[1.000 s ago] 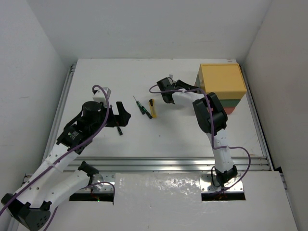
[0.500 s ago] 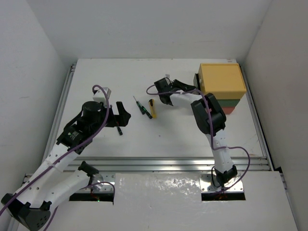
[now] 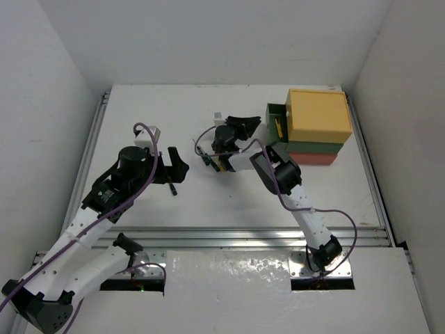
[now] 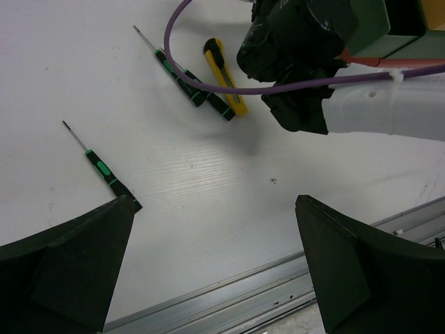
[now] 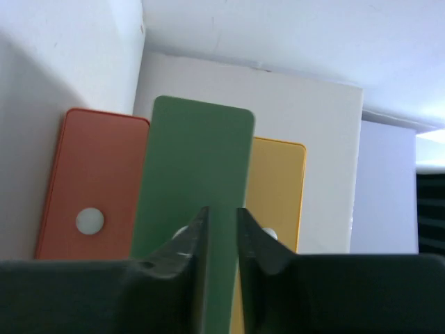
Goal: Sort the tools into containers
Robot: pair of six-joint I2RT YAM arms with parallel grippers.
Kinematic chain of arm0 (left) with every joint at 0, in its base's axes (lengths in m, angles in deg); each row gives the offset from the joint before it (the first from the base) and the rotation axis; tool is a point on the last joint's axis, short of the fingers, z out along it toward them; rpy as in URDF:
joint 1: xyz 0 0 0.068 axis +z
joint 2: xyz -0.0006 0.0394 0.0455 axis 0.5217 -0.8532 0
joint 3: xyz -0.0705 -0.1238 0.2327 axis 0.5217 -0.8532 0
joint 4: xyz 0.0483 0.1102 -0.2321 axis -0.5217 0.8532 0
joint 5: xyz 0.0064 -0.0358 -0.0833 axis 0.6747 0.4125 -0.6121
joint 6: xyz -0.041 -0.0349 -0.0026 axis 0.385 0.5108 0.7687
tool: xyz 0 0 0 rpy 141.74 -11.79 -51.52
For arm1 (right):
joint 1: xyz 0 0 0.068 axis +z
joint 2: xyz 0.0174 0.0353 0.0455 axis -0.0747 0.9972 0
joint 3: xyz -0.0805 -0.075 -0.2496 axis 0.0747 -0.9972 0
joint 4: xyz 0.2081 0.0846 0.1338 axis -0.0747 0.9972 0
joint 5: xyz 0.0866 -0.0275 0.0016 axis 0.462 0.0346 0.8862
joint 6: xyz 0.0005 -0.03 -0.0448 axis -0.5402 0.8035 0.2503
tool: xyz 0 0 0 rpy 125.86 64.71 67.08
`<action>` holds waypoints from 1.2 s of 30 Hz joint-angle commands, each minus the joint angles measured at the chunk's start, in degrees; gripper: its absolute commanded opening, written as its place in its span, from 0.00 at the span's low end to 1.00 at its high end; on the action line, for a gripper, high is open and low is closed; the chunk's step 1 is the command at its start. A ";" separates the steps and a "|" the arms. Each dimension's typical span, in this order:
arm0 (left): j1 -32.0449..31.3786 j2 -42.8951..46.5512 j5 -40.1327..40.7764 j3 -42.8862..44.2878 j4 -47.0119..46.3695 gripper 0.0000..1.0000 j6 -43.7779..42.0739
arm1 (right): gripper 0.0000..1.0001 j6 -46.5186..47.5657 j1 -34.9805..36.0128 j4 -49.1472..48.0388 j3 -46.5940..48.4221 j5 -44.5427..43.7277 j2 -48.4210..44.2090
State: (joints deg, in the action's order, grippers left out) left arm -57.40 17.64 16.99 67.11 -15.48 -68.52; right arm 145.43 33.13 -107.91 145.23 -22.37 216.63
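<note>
The stack of containers stands at the right: yellow (image 3: 318,115) on top, dark green (image 3: 309,147), red-orange (image 3: 316,158) below. The green drawer (image 3: 276,117) is slid out to the left, with something small and yellow inside. My right gripper (image 3: 252,124) is just left of its front, jaws almost together on nothing. In the right wrist view the gripper (image 5: 222,212) faces the green front (image 5: 198,153). A utility knife (image 4: 224,76) and screwdrivers (image 4: 182,73) lie mid-table. My left gripper (image 4: 214,209) is wide open beside another screwdriver (image 4: 101,167). No wrenches show.
The right arm's forearm (image 3: 274,170) crosses the table between the tools and the stack. An aluminium rail (image 3: 229,236) runs along the near edge. White walls close in the table on three sides.
The green drawer has slid out to the left. My right gripper has drawn back left in front of it, over the knife. The left arm has not moved.
</note>
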 commanded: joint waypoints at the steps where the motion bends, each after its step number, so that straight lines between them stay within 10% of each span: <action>1: -0.50 0.22 0.29 0.07 -2.17 1.00 -0.59 | 0.24 21.90 -0.23 -33.51 2.88 -3.02 1.77; 9: -0.50 0.13 0.64 0.07 -2.09 1.00 -0.59 | 0.36 14.60 1.26 -26.66 -2.40 -0.66 -0.16; 11: -0.50 0.04 0.73 0.07 -2.09 1.00 -0.59 | 0.84 12.21 2.49 -24.36 -1.79 -0.48 -1.12; 13: -0.50 -0.22 0.82 0.16 -2.09 1.00 -0.59 | 0.99 13.78 3.46 -24.97 -0.21 -1.27 -1.48; 31: -0.50 0.39 8.11 0.77 -0.33 1.00 1.78 | 0.99 26.46 22.43 -33.42 18.21 -6.73 -33.63; 36: -0.41 3.20 14.43 1.30 1.34 1.00 3.80 | 0.99 -5.31 30.78 -2.98 21.15 6.33 -45.23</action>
State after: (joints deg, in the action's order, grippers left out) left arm -57.40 18.12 26.10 67.11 -13.78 -66.58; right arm 152.86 63.11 -116.72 164.20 -22.72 176.79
